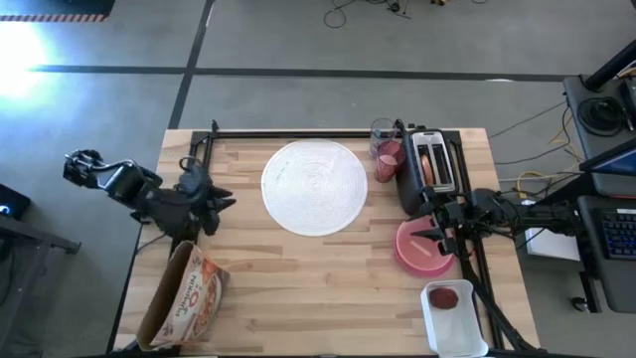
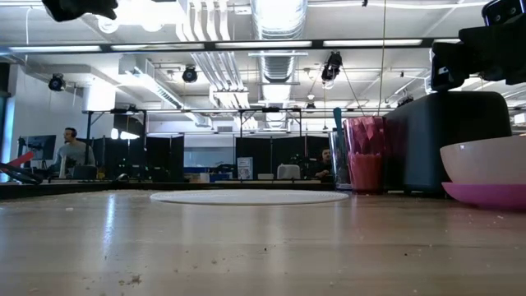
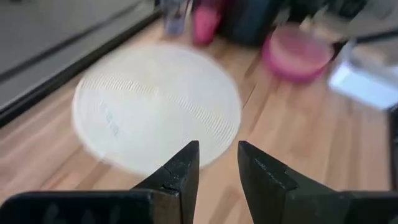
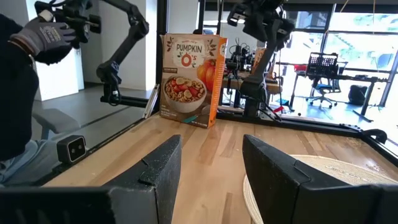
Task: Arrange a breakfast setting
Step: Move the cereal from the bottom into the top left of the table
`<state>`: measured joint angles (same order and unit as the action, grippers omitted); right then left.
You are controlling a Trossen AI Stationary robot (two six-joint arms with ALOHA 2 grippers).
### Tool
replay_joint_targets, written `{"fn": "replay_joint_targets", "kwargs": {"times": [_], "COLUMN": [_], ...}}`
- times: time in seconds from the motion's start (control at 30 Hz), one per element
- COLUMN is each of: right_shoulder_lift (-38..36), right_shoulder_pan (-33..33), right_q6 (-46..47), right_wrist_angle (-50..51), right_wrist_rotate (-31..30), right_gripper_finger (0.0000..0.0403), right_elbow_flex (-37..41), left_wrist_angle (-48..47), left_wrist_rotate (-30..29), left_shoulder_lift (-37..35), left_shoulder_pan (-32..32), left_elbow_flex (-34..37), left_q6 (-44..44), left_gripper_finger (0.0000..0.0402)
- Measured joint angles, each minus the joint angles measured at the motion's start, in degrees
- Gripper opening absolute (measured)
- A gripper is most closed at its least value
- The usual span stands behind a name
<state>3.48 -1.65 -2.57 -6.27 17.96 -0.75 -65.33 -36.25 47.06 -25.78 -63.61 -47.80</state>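
Observation:
The large white round disc (image 1: 315, 186) lies flat on the table's far middle and also shows in the left wrist view (image 3: 155, 102). My left gripper (image 1: 221, 202) (image 3: 217, 146) hangs open above the table to the disc's left, tilted down toward the disc, with nothing between its fingers. A pale bowl (image 2: 485, 160) sits in the small magenta plate (image 1: 422, 254) at the right. My right gripper (image 1: 429, 234) (image 4: 211, 140) stays open and level above them, clear of both. The pink tumbler (image 1: 387, 159) stands beside the disc's far right. The cereal box (image 1: 184, 298) (image 4: 189, 78) stands upright at the near left corner.
A black toaster (image 1: 429, 169) with something brown in its slots stands at the far right. A clear glass (image 1: 383, 132) stands behind the tumbler. A white tray (image 1: 454, 323) at the near right holds a small red thing (image 1: 446, 296). A person's gloved hand (image 4: 46, 37) shows beyond the table's near edge.

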Motion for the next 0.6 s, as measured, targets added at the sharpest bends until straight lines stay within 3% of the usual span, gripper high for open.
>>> {"fn": "replay_joint_targets", "kwargs": {"times": [0.23,0.6], "right_shoulder_lift": [0.0,0.0], "right_shoulder_pan": [0.0,0.0], "right_q6": [0.0,0.0], "right_wrist_angle": [0.0,0.0], "right_wrist_rotate": [0.0,0.0], "right_gripper_finger": [0.0162,0.0162], "right_elbow_flex": [0.0,0.0], "left_wrist_angle": [-13.7,-17.1], "left_wrist_rotate": [6.4,21.9], "left_shoulder_lift": [6.4,8.3], "left_shoulder_pan": [0.1,1.7], "left_elbow_flex": [-6.5,-6.7], "left_q6": [-10.4,-21.2], "left_gripper_finger": [0.0094,0.0096]}}
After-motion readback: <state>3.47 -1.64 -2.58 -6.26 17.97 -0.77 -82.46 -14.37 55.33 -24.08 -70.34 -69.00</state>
